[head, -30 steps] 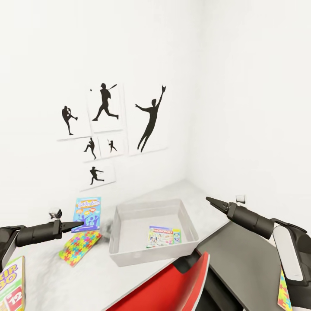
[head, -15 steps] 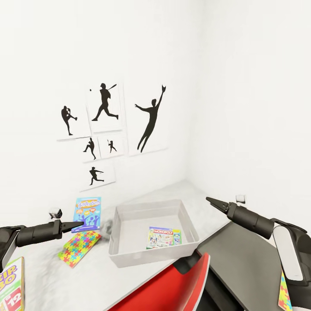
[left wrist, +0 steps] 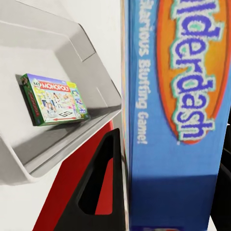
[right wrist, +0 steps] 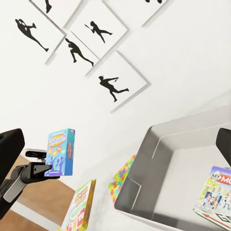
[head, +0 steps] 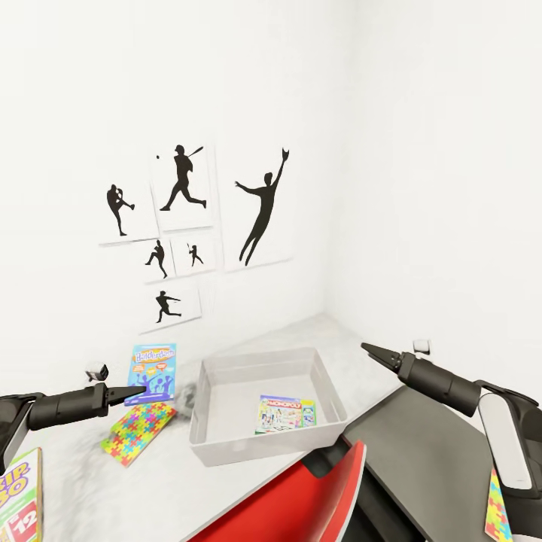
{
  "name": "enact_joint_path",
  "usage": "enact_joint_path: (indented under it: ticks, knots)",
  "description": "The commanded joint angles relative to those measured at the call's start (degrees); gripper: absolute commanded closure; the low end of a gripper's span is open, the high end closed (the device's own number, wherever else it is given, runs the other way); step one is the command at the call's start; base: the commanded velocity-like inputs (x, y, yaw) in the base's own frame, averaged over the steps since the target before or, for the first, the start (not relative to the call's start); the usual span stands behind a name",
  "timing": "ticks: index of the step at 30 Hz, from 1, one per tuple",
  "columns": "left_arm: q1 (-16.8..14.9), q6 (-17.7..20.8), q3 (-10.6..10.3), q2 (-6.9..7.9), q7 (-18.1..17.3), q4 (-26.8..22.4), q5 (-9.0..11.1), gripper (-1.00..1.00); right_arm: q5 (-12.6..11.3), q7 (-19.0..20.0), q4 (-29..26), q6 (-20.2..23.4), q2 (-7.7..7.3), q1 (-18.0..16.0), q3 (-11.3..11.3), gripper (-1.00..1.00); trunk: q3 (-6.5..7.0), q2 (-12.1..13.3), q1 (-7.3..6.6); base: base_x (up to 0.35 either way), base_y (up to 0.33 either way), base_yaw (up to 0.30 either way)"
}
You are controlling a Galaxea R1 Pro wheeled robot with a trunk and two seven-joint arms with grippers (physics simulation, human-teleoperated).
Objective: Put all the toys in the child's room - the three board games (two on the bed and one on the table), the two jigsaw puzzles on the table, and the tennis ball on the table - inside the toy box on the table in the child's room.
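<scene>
The light blue board game (head: 153,373) is clamped upright in your left gripper (head: 137,391), held above the table (head: 248,482) at about nine o'clock from the toy box (head: 265,446), with the box's near-left rim just beside it. Carry it toward three o'clock until the whole card box clears the rim, then tip it flat and lower it before letting go, so it lands beside the small green-edged game (head: 285,413) already lying on the bin's floor rather than propped on the sloping wall. A jigsaw puzzle (head: 139,430) lies on the table under your path, so keep height. The "SKIP BO" box (head: 19,498) waits at seven o'clock. Your right gripper (head: 371,350) hangs over the box's far-right corner, fingers wide open on nothing; I'd keep it clear.
</scene>
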Motion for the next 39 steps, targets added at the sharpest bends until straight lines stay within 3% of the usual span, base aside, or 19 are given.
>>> enact_joint_path:
  ticks: [1, 15, 21, 24, 27, 31, 34, 39]
  knots:
    - [0.0, 0.6, 0.0, 0.01, -0.2, 0.0, 0.0, 1.0, 0.2, 0.4, 0.0, 0.2, -0.02, 0.0, -0.1, -1.0, -0.02, 0.0, 0.02, 0.0, 0.0, 0.0]
    - [-0.3, 1.9, 0.2, -0.25, -0.2, -0.2, 0.0, 1.0, 0.2, 0.4, 0.1, 0.2, -0.37, 0.0, -0.3, -1.0, -0.02, 0.0, 0.02, 0.0, 0.0, 0.0]
    - [-4.0, 6.1, -0.2, -1.87, -0.2, -1.0, -0.5, 1.0, 0.5, 0.4, 0.2, 0.2, -0.49, 0.1, -0.4, -1.0, -0.02, 0.0, 0.02, 0.0, 0.0, 0.0]
    - [-6.2, 7.1, -0.4, -3.86, 0.3, -1.1, -0.6, 1.0, 0.6, 0.4, 0.2, 0.2, -0.75, 0.2, -0.7, -1.0, -0.02, 0.0, 0.02, 0.0, 0.0, 0.0]
    - [-8.4, 8.3, -0.5, -7.56, 6.3, -1.1, -0.7, 1.0, 0.6, 0.5, 0.3, 0.2, -1.64, 0.3, -1.3, -1.0, -0.02, 0.0, 0.02, 0.0, 0.0, 0.0]
    - [-10.0, 8.9, -0.5, -11.04, 13.8, -1.1, -0.7, 1.0, 0.4, 0.5, 0.3, 0.2, -1.98, 0.5, -1.6, -1.0, -0.02, 0.0, 0.02, 0.0, 0.0, 0.0]
    - [-10.7, 9.1, -0.5, -13.0, 18.9, -1.1, -0.6, 1.0, 0.4, 0.5, 0.3, 0.2, -2.06, 0.8, -2.1, -1.0, -0.02, 0.0, 0.02, 0.0, 0.0, 0.0]
    - [-11.0, 9.2, -0.5, -15.35, 24.1, -1.1, -0.6, 1.0, 0.5, 0.5, 0.3, 0.2, -2.08, 0.9, -3.0, -1.0, -0.02, 0.0, 0.02, 0.0, 0.0, 0.0]
